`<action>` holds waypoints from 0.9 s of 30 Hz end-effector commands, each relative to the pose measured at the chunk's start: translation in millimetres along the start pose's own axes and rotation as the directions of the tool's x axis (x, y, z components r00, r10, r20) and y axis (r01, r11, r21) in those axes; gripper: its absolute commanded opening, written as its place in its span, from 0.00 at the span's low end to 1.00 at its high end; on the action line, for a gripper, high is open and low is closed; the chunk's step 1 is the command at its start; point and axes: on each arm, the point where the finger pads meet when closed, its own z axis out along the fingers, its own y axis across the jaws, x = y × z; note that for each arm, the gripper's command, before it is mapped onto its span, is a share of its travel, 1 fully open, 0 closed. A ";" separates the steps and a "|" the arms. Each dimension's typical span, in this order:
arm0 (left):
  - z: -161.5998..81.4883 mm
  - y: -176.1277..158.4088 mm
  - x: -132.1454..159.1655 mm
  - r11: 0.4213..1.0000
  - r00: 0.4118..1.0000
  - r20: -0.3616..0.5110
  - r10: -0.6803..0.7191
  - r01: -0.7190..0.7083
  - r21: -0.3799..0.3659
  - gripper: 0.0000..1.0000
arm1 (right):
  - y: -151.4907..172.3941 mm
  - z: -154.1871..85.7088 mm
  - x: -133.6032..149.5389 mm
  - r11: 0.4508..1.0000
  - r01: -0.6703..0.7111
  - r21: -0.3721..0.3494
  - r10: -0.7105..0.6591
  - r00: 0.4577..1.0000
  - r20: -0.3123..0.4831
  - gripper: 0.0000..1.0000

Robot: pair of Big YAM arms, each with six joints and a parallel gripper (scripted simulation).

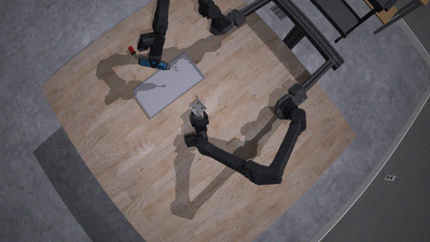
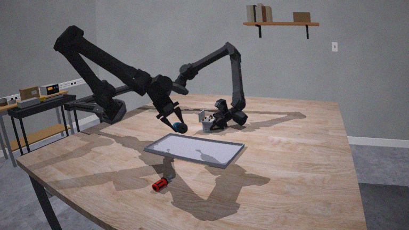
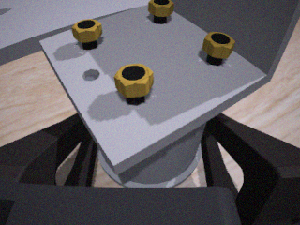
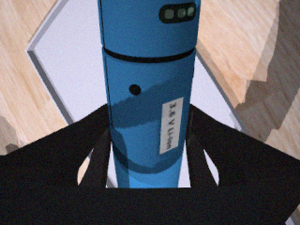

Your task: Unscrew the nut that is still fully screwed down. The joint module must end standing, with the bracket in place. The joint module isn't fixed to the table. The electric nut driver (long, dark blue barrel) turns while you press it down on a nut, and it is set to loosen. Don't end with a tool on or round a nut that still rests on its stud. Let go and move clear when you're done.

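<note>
Joint module partly hidden beneath bracket; left wrist view crops 1 nut.
</note>
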 end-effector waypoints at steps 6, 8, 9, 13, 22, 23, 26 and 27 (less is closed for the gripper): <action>8.5 2.5 -14.1 0.999 0.999 -0.007 0.032 -0.032 0.015 0.59 | 3.1 -11.9 -45.8 0.994 -0.111 -0.006 0.111 0.993 0.048 0.42; 8.5 2.5 -14.1 0.999 0.999 -0.007 0.032 -0.032 0.015 0.59 | -3.6 -13.6 -48.5 0.991 -0.133 0.009 0.132 0.990 0.043 0.42; 8.5 2.5 -14.1 0.999 0.999 -0.007 0.032 -0.032 0.015 0.59 | -7.0 -14.4 -49.8 0.989 -0.144 0.016 0.143 0.989 0.041 0.42; 8.5 2.5 -14.1 0.999 0.999 -0.007 0.032 -0.032 0.015 0.59 | -20.6 -17.8 -55.1 0.981 -0.188 0.047 0.186 0.982 0.034 0.42; 8.5 2.5 -14.1 0.999 0.999 -0.007 0.032 -0.032 0.015 0.59 | -34.6 -22.0 -60.0 0.970 -0.231 0.079 0.229 0.973 0.031 0.42; 8.5 2.5 -14.1 0.999 0.999 -0.007 0.032 -0.032 0.015 0.59 | -38.1 -23.3 -61.1 0.966 -0.242 0.087 0.240 0.970 0.031 0.42; 8.5 2.5 -14.1 0.999 0.999 -0.007 0.032 -0.032 0.015 0.59 | -48.4 -27.0 -64.2 0.956 -0.274 0.110 0.272 0.962 0.029 0.42; 8.5 2.5 -14.1 0.999 0.999 -0.007 0.032 -0.032 0.015 0.59 | -51.8 -28.3 -65.3 0.952 -0.284 0.117 0.283 0.959 0.029 0.42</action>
